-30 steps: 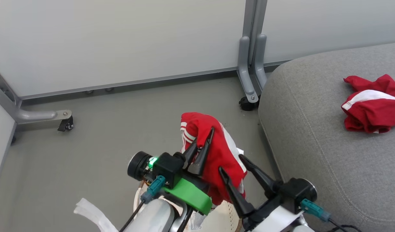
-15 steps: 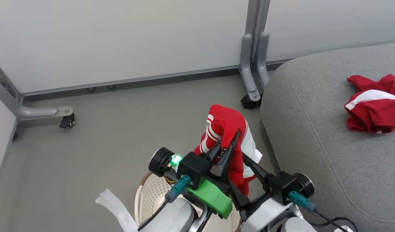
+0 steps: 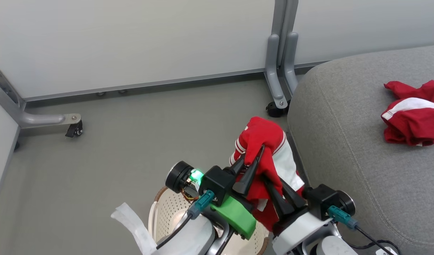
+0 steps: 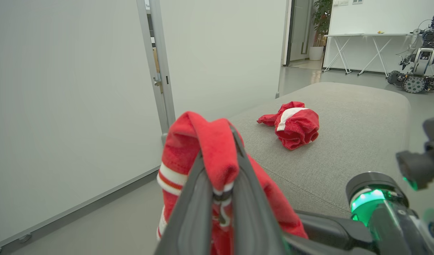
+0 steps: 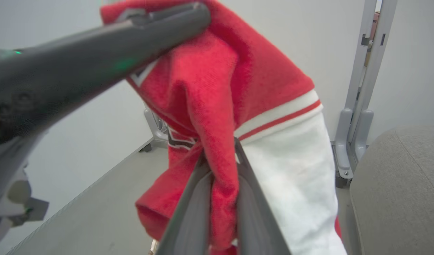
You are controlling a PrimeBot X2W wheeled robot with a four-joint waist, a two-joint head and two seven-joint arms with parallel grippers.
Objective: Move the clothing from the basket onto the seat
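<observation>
I have both arms up in front of me on 1 piece of clothing. My left end effector [image 3: 253, 153] is clamped shut on the top fold of a red knit jersey with white-and-red striped trim and a white sleeve panel [image 3: 264, 132]. In the left wrist view the 2 dark fingers [image 4: 199, 198] stand close together with the red cloth bunched over their tips. My right end effector [image 3: 271, 179] is also pinched together on the jersey, lower down. In the right wrist view a vertical red fold [image 5: 222, 184] runs down between its 2 fingers, the white panel hanging just beside it. A bit of dark-and-white lettering shows behind the fold.

The jersey hangs in the air between the 2 grips. It is above the grey floor [image 3: 131, 141] and the far edge of the oval cream-white perforated plastic laundry basket with a brown woven-look rim [image 3: 163, 212]. It is just beside the rounded edge of the large grey fabric seat cushion with a stitched seam [image 3: 344, 141]. I cannot tell whether its lowest end touches the basket.

The other red garment with a broad white stripe [image 3: 411, 120] lies crumpled on the seat, well apart from the jersey. A grey partition leg on a black caster [image 3: 277, 106] stands behind.
</observation>
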